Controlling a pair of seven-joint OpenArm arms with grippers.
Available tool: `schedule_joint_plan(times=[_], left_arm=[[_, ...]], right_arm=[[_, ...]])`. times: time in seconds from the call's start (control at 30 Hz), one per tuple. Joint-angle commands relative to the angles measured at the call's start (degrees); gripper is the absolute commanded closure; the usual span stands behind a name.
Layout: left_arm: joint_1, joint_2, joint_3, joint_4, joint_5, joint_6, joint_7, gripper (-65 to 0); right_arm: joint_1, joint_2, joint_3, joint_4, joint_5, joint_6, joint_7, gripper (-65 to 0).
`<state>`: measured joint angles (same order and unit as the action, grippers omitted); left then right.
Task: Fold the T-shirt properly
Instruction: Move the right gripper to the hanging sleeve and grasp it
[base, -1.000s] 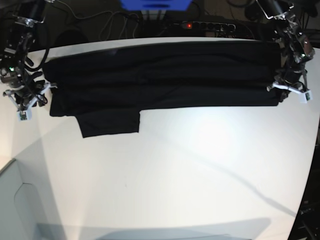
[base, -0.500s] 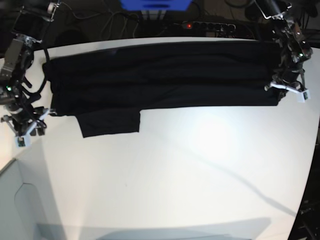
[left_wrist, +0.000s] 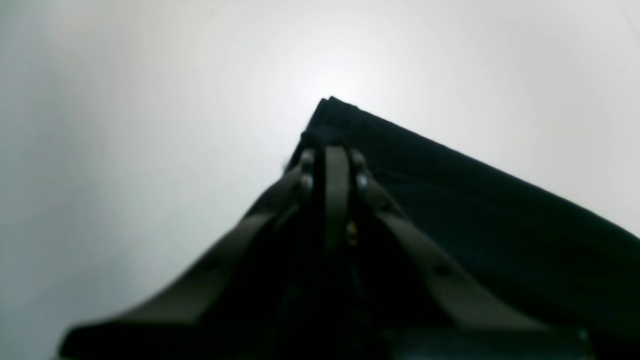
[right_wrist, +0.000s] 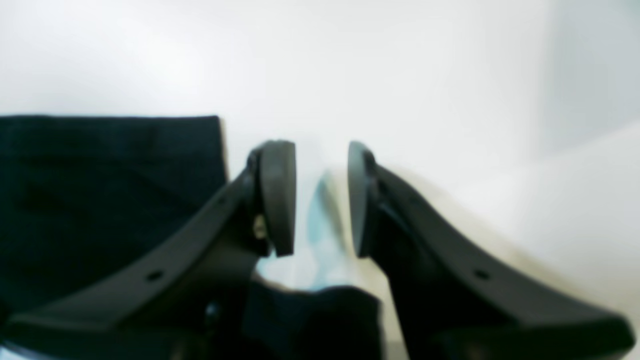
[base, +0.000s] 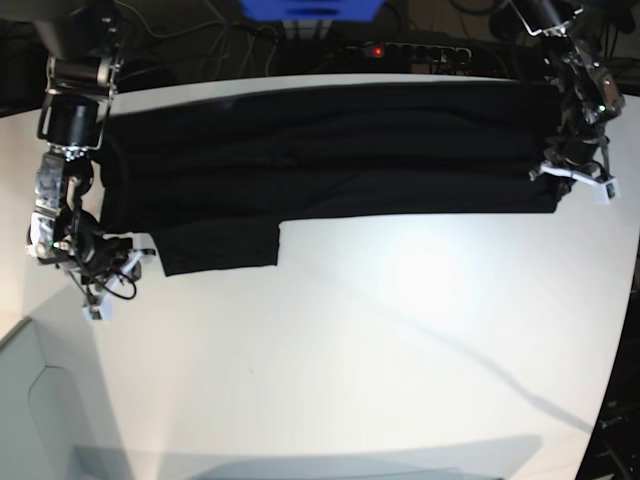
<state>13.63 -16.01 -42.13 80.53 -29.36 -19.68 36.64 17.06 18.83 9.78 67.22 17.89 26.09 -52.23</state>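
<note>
The black T-shirt (base: 330, 150) lies as a long folded band across the far side of the white table (base: 350, 350), with one sleeve (base: 220, 248) sticking out toward me at the left. At the band's right near corner my left gripper (base: 572, 180) is shut; in the left wrist view its closed fingertips (left_wrist: 332, 155) pinch bunched fabric at the T-shirt's corner (left_wrist: 450, 200). My right gripper (base: 112, 285) hovers low just left of the sleeve. In the right wrist view it (right_wrist: 320, 200) stands open with nothing between the pads, and the sleeve (right_wrist: 110, 190) lies to its left.
A power strip (base: 405, 50) with a red light, cables and a blue object (base: 310, 8) sit behind the table's far edge. A pale grey panel (base: 40, 400) stands at the near left corner. The table's right edge curves inward toward the front.
My right arm has swung its gripper from the T-shirt's left end down and toward me, ending beside the sleeve. The left gripper has stayed at the right corner.
</note>
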Motion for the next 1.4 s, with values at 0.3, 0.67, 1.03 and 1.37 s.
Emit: schedule_joint_plan(times=[0.3, 0.67, 1.03, 1.37], left_arm=[[-0.2, -1.0, -0.3, 0.7, -0.6, 0.0, -1.1, -0.6], [-0.2, -1.0, -0.3, 0.7, -0.6, 0.0, -1.1, -0.6], [-0.1, -1.0, -0.3, 0.7, -0.6, 0.0, -1.1, -0.6], [-0.1, -1.0, -0.3, 0.7, -0.6, 0.0, -1.1, -0.6]], right_arm=[[-0.8, -3.4, -0.8, -0.8, 0.4, -0.1, 0.8, -18.3], [-0.6, -4.8, -0.6, -1.2, 0.4, 7.9, -2.7, -18.2], [-0.7, -6.1, -0.9, -1.2, 0.3, 7.9, -2.4, -5.6], [-1.5, -6.0, -0.4, 6.6, 0.1, 7.7, -2.8, 0.0]])
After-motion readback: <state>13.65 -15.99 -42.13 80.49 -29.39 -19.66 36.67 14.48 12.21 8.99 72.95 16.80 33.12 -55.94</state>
